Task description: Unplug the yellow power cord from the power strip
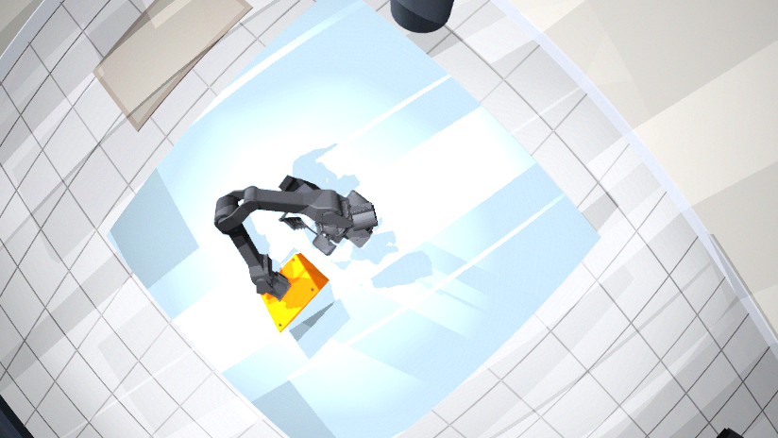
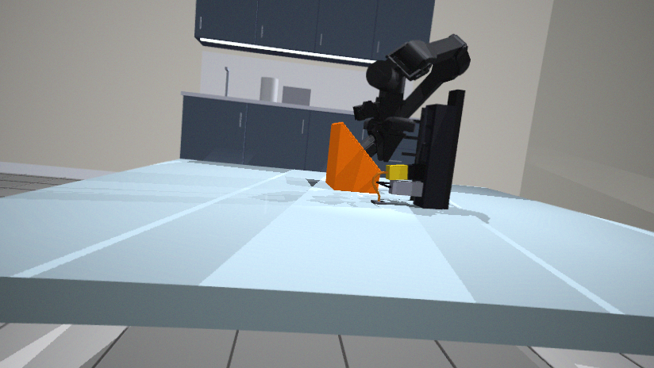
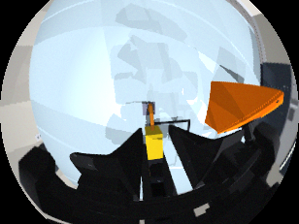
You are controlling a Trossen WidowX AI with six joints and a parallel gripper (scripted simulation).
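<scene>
The yellow plug (image 2: 396,172) (image 3: 154,144) is at the front face of the black upright power strip (image 2: 436,155). A dark part lies between them, and I cannot tell whether the plug is seated. Its orange-yellow cord (image 2: 375,182) (image 3: 151,115) hangs from the plug toward the table. A grey plug (image 2: 404,187) sits just below the yellow one. My gripper (image 3: 154,130) is open a little, with one finger on each side of the yellow plug and narrow gaps beside it. In the exterior view the gripper reaches down just above the plug. The prongs are hidden.
The orange wedge-shaped arm mount (image 1: 296,296) (image 2: 350,164) (image 3: 238,107) stands close beside the plugs. A thin black frame (image 3: 188,126) is just beyond the fingers in the wrist view. The pale blue table (image 1: 489,261) (image 2: 320,247) carries everything.
</scene>
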